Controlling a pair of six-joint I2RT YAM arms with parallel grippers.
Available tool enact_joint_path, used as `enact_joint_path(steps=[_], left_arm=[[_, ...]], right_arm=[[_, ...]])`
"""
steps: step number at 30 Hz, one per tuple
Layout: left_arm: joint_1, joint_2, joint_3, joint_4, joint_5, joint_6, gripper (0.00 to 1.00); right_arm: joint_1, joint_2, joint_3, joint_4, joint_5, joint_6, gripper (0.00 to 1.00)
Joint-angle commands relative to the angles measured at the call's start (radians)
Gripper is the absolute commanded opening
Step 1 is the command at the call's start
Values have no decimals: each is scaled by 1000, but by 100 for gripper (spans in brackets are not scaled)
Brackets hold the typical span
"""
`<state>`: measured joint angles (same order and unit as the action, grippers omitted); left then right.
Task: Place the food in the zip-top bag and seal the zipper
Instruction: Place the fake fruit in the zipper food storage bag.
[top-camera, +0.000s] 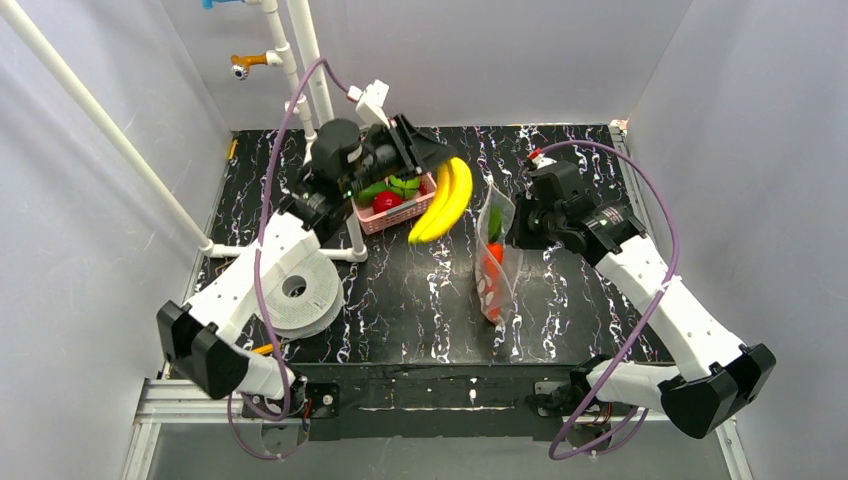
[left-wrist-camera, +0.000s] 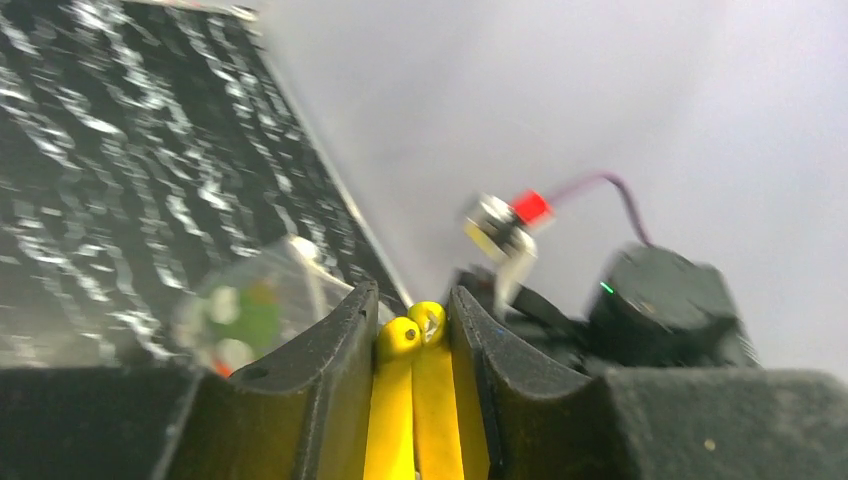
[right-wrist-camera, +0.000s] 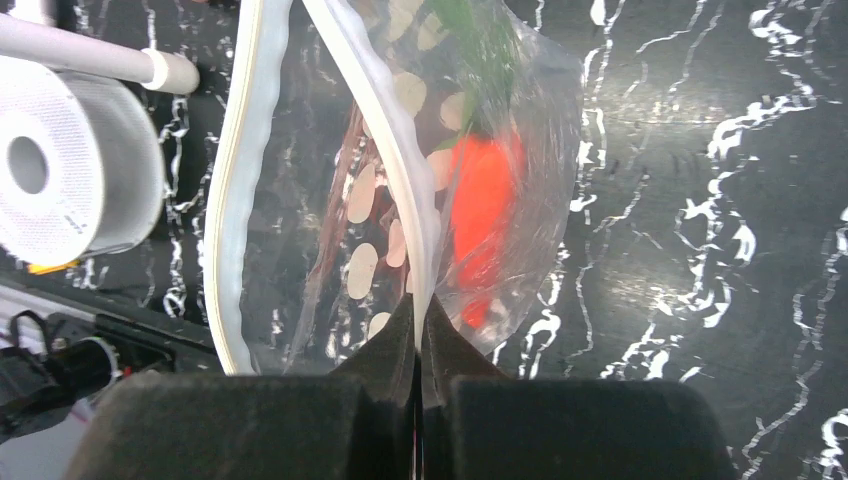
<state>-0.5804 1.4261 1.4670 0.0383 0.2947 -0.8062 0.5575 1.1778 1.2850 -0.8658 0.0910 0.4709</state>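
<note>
1. Spreading under everything was a black table (top-camera: 420, 290) with white marble-like veins, flat and slightly glossy.
2. The zip-top bag (top-camera: 497, 255) stood right of centre, clear crinkly plastic printed with pale oval spots, its mouth gaping.
3. A white perforated spool (top-camera: 300, 290), round and flat, lay on the left side of the table, near the left arm.
4. The pink basket (top-camera: 395, 217), slotted plastic, sat at the back, beside the spool's far side; it held green round pieces (top-camera: 400, 185) and a glossy red piece (top-camera: 387, 201).
5. The left gripper (left-wrist-camera: 410, 310) was clamped narrowly on the stem end of a smooth yellow banana (top-camera: 445, 200), which hung curved in the air between basket and bag.
6. The right gripper (right-wrist-camera: 418, 310) had its fingers pressed together on the bag's mouth edge, holding it up.
7. An orange-red carrot (right-wrist-camera: 480, 200) with a green top lay inside the bag; something red seemed to sit lower down, though the wrinkled plastic blurred it.
8. The zipper (right-wrist-camera: 235, 200), a thin whitish strip, ran in two separated curves along the open mouth.
</note>
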Motion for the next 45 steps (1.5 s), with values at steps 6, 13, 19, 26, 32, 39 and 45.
enact_joint_path(steps=[6, 13, 19, 26, 32, 39, 45], left_arm=[[-153, -192, -243, 389, -136, -327, 0], [-172, -122, -277, 570, -126, -360, 0], [-220, -137, -431, 769, -335, -167, 0], [-259, -64, -460, 1017, -415, 17, 0], [-279, -38, -427, 1071, -418, 40, 0], [-279, 5, -414, 1235, -368, 9, 0], [-279, 31, -454, 1405, -251, 40, 0]], right_arm=[[12, -15, -2, 169, -161, 185, 1], [38, -66, -81, 302, -181, 289, 1], [38, -108, -117, 337, -205, 351, 1], [38, -84, -117, 373, -333, 373, 1], [38, -77, -131, 391, -424, 348, 1], [38, -91, -166, 460, -547, 359, 1], [33, -116, -156, 472, -607, 400, 1]])
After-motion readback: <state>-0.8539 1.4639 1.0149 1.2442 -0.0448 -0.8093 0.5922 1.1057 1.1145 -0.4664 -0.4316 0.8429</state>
